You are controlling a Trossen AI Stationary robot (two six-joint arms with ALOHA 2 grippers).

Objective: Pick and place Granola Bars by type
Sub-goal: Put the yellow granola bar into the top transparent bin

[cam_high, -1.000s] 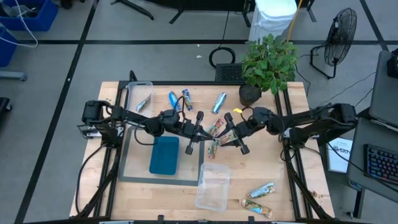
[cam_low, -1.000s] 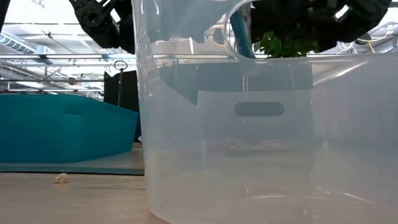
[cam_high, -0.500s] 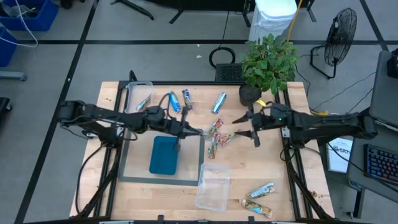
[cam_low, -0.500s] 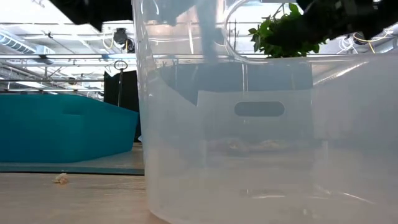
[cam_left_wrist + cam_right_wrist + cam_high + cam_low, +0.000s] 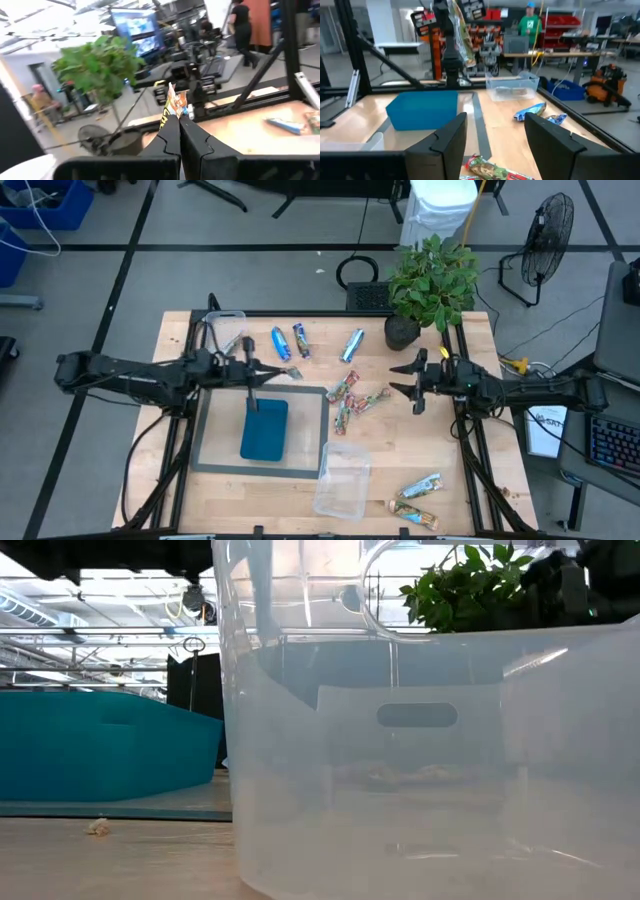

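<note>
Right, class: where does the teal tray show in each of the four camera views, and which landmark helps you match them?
High view: teal tray left of the table's centre.
Low view: at the left, beside the front clear tub.
Left wrist view: not in it.
Right wrist view: ahead on the tabletop, nearer than the far clear tub.
Landmark: the potted plant, also in the low and left wrist views.

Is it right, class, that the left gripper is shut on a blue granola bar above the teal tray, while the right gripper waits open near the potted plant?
Not quite. The bar in the left gripper is mostly orange and white, not blue, as the left wrist view shows. That gripper is behind the teal tray, not above it, but the right gripper waits open near the potted plant.
</note>
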